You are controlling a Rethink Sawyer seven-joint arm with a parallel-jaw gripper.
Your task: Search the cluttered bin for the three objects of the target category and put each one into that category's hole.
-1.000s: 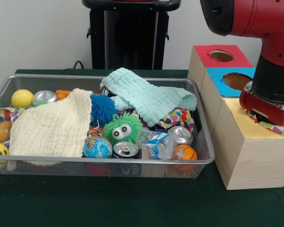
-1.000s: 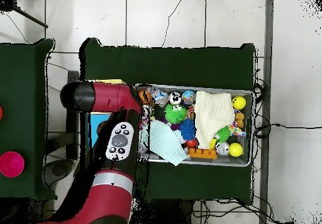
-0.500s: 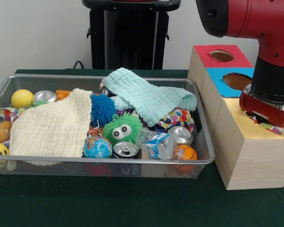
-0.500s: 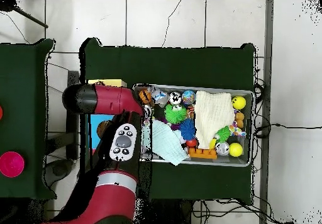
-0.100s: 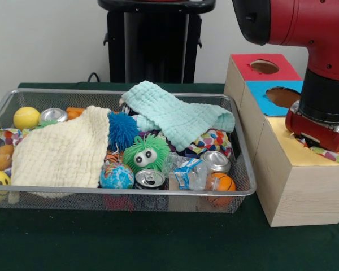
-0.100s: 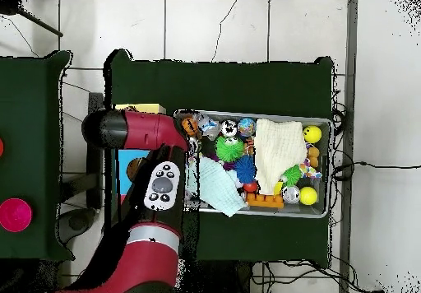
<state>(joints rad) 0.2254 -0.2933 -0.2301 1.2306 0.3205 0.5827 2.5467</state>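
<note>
The gripper sits low over the yellow top of the wooden box, right of the wire bin. A colourful cloth pokes out beneath it; I cannot tell whether it is pinched. Another colourful cloth lies in the bin's right end under the mint towel.

A robotics laboratory. Indicators: a red industrial arm beside a green-covered table; a wire bin of assorted test objects; next to the bin, a wooden sorting box with colour-coded holes; tiled floor with loose cables.
</note>
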